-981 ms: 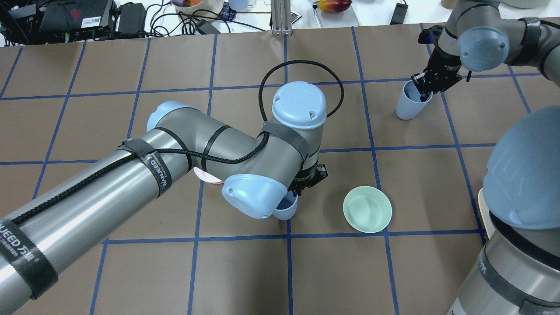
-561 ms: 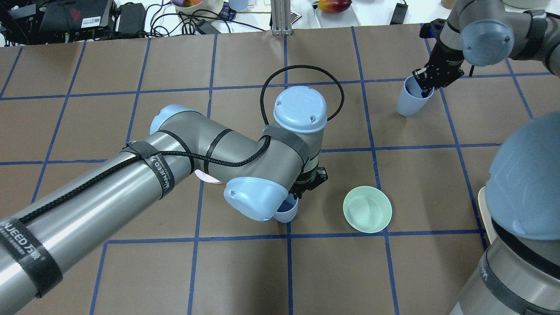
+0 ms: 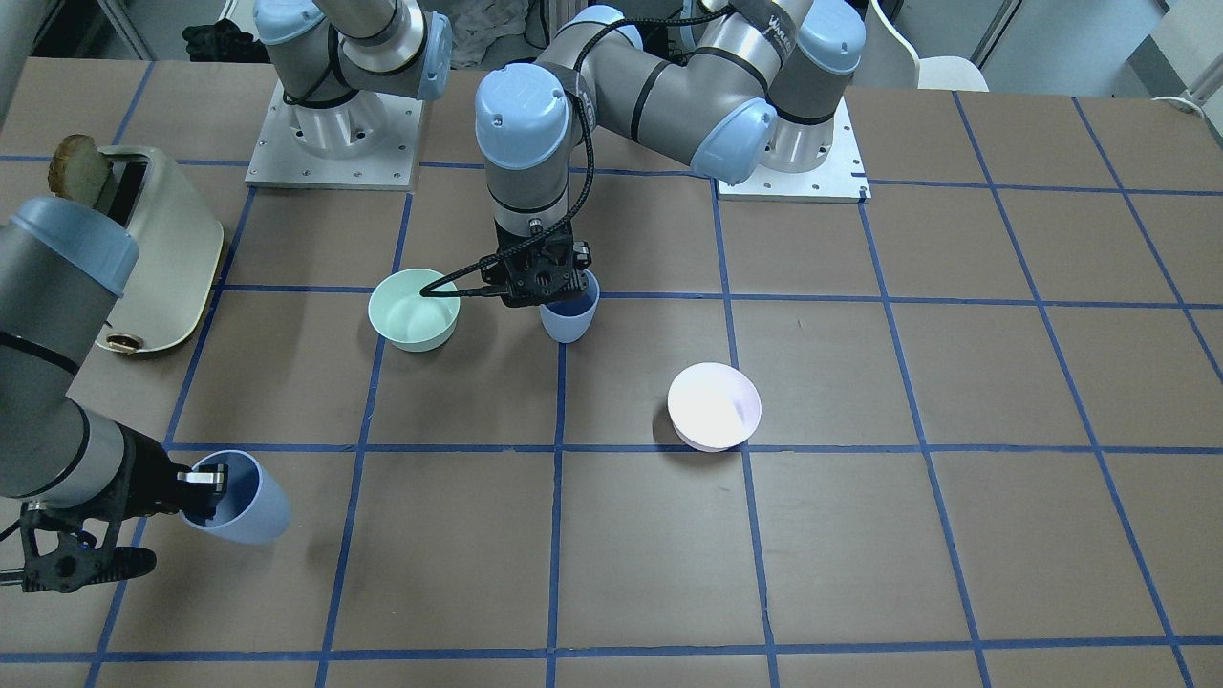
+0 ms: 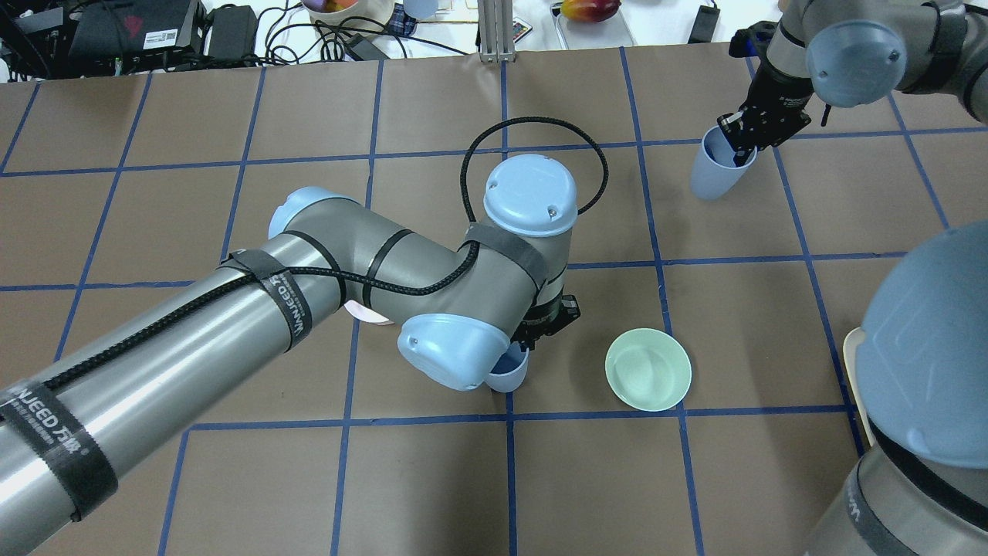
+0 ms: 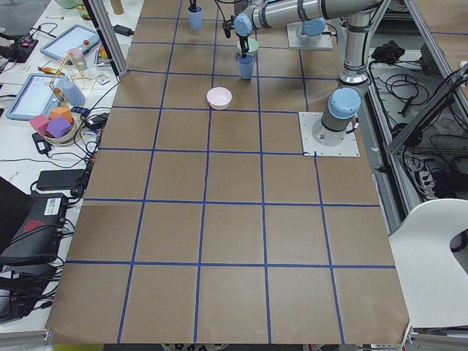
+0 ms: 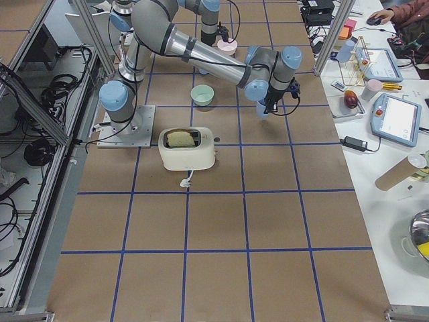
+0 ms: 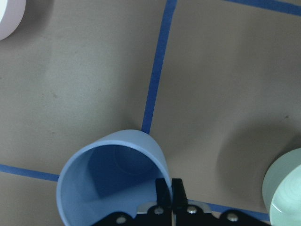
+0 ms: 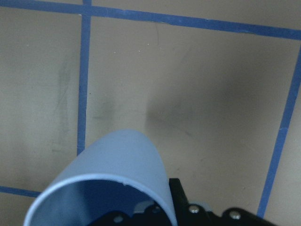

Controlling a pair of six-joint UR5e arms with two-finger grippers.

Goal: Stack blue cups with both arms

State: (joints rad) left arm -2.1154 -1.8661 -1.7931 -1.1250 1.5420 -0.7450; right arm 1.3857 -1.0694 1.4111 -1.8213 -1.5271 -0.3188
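One blue cup [image 4: 508, 374] stands by a blue tape line next to the mint-green bowl [image 4: 648, 369]. My left gripper [image 4: 519, 341] is shut on its rim, one finger inside and one outside, as the left wrist view [image 7: 170, 189] shows. The other blue cup [image 4: 712, 168] hangs tilted above the table at the far right, its shadow apart from it in the front view [image 3: 244, 502]. My right gripper [image 4: 737, 148] is shut on its rim. The two cups are far apart.
A pale pink bowl [image 3: 714, 406] sits near the table's middle, mostly hidden under my left arm in the overhead view. A cream toaster [image 3: 158, 253] with toast stands on the robot's right side. Cables and boxes lie beyond the far edge.
My right gripper has lifted its cup and carried it toward the table's far edge. My left arm has shifted only slightly, its cup staying in place.
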